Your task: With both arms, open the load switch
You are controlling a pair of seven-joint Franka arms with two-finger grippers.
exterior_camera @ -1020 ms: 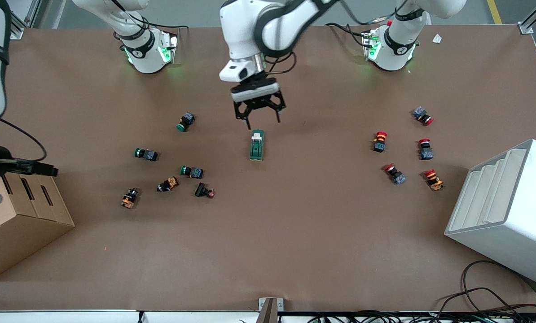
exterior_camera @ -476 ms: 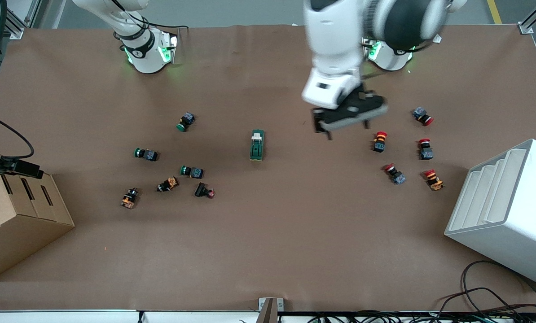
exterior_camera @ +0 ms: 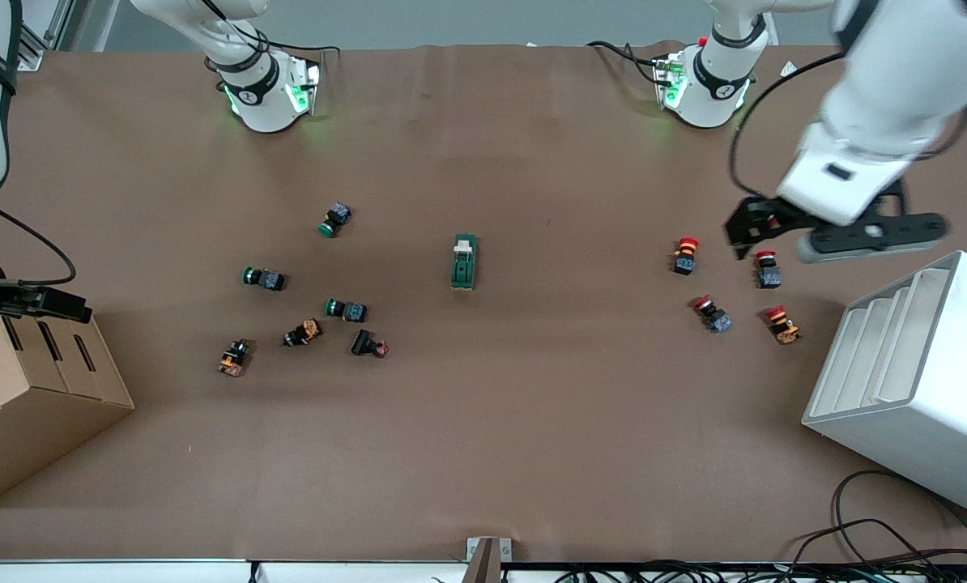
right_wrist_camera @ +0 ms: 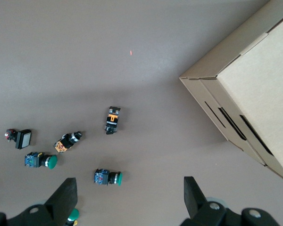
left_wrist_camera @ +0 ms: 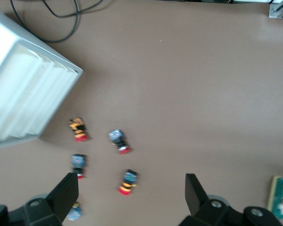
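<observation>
- Hanging over the cardboard box [exterior_camera: 30,397] at the right arm's end of the counter [exterior_camera: 483,453], the right gripper [right_wrist_camera: 127,200] shows in its wrist view with jaws spread wide and nothing between them; in the front view only part of that arm appears at the picture's edge.
- Near that box lies a loose group of green-capped push-buttons [exterior_camera: 263,278], with orange ones and a dark one beside them; one more green-capped button [exterior_camera: 335,219] sits apart from the group, farther from the front camera.
- The load switch [exterior_camera: 463,261] lies flat about mid-counter, dark green with its white toggle [exterior_camera: 464,242] at the end toward the robots' bases, and neither gripper touches it.
- Toward the left arm's end of the counter sit the red-capped push-buttons [exterior_camera: 685,255], several of them spread apart.
- The left gripper [exterior_camera: 743,235] is up in the air over those red-capped buttons, well apart from the load switch; its wrist view shows jaws wide open and empty.
- A white slotted tray [exterior_camera: 896,380] stands at the left arm's end, nearer to the front camera than the red-capped buttons.
</observation>
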